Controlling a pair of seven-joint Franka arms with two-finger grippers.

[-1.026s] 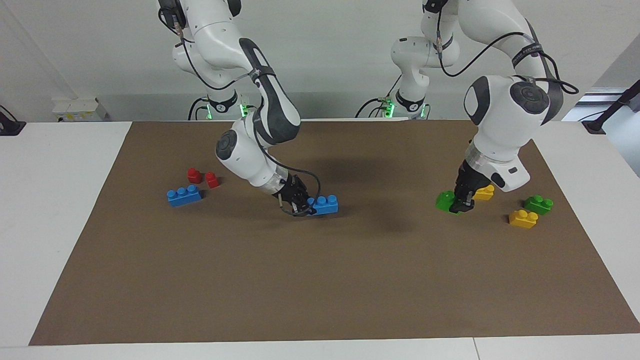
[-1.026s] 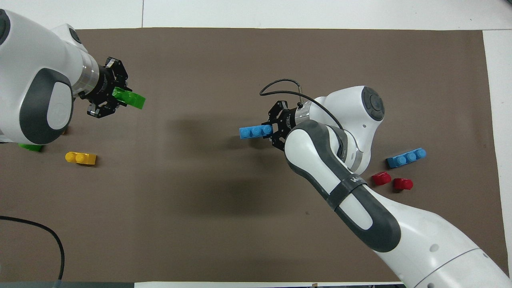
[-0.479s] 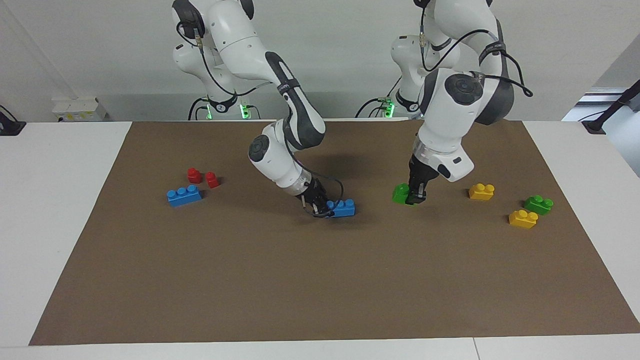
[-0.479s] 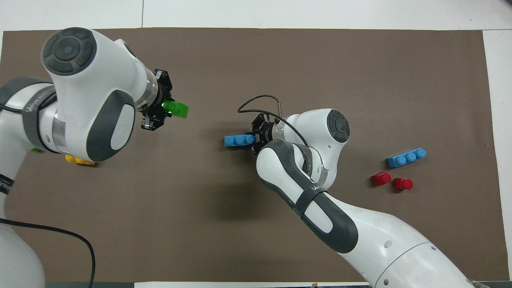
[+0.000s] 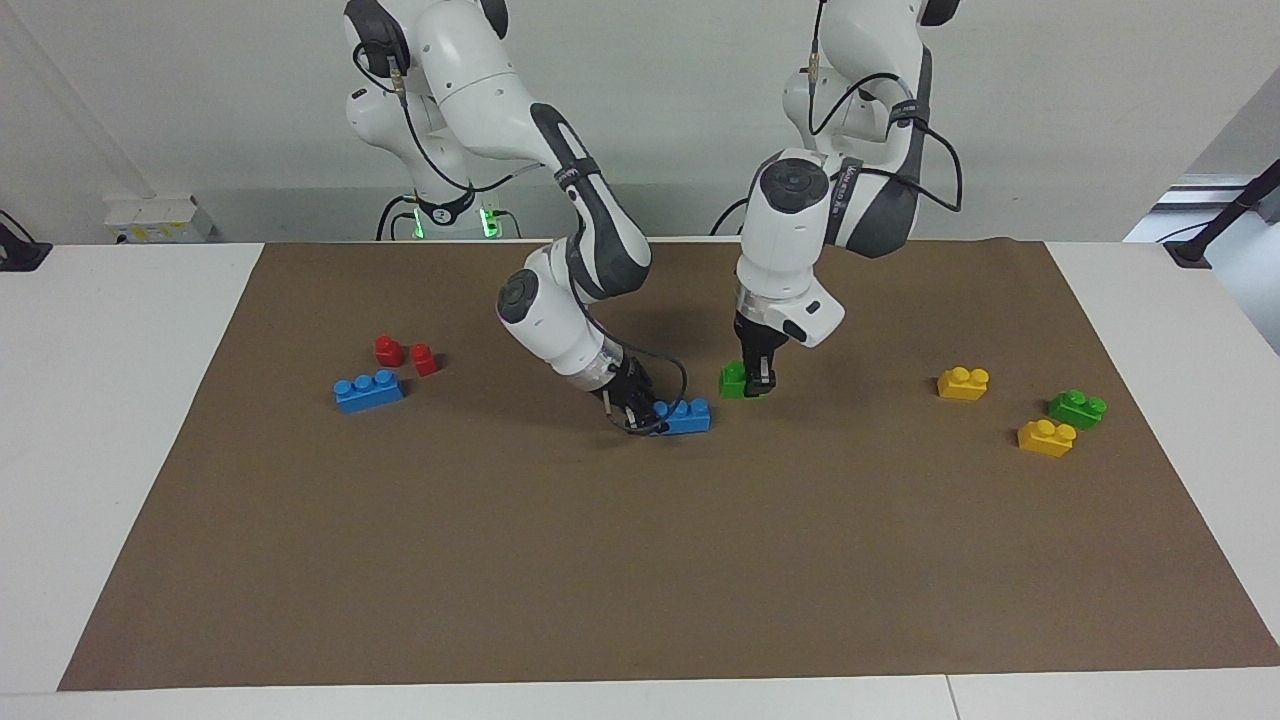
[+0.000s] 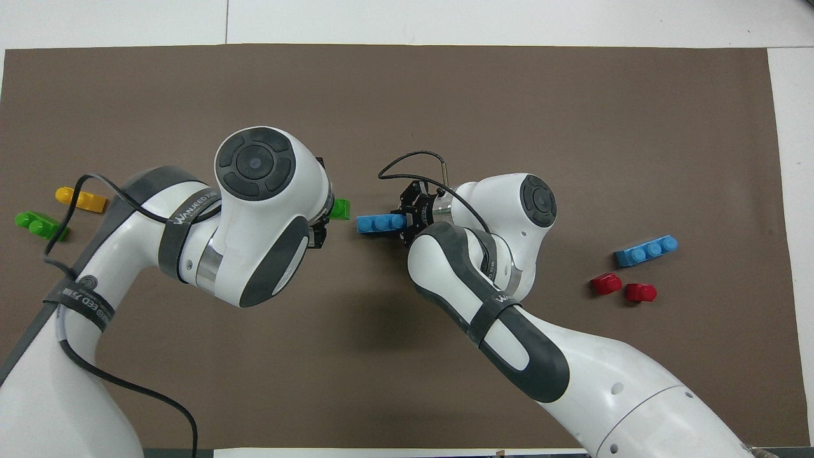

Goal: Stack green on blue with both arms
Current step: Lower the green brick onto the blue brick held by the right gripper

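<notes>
Across the white surface (image 5: 120, 420) lies a brown mat (image 5: 640, 560) that carries everything; over its middle the two white arms meet, the largest things in view. From the right arm's end comes the right arm (image 5: 575, 220), bent low, its end effector (image 5: 640, 412) clamped shut on one end of a blue brick (image 5: 686, 415) that sits at mat level (whether it rests on the mat or hangs just clear of it I cannot tell); from the left arm's end comes the left arm (image 5: 800, 230), pointing straight down, its end effector (image 5: 760, 380) closed on a green brick (image 5: 733, 380), held just beside the blue brick's free end and a little higher in the facing view; the two bricks are near but apart, a narrow gap showing between them from overhead.

Toward the right arm's end of the surface lies the second blue brick (image 5: 369, 390), with two small red bricks (image 5: 405, 355) just beside it, nearer to the robots. Toward the left arm's end lie the second green brick (image 5: 1077, 408), a yellow brick (image 5: 1046, 437) just beside it and farther from the robots, and another yellow brick (image 5: 963, 383) a little apart, nearer to the robots.
</notes>
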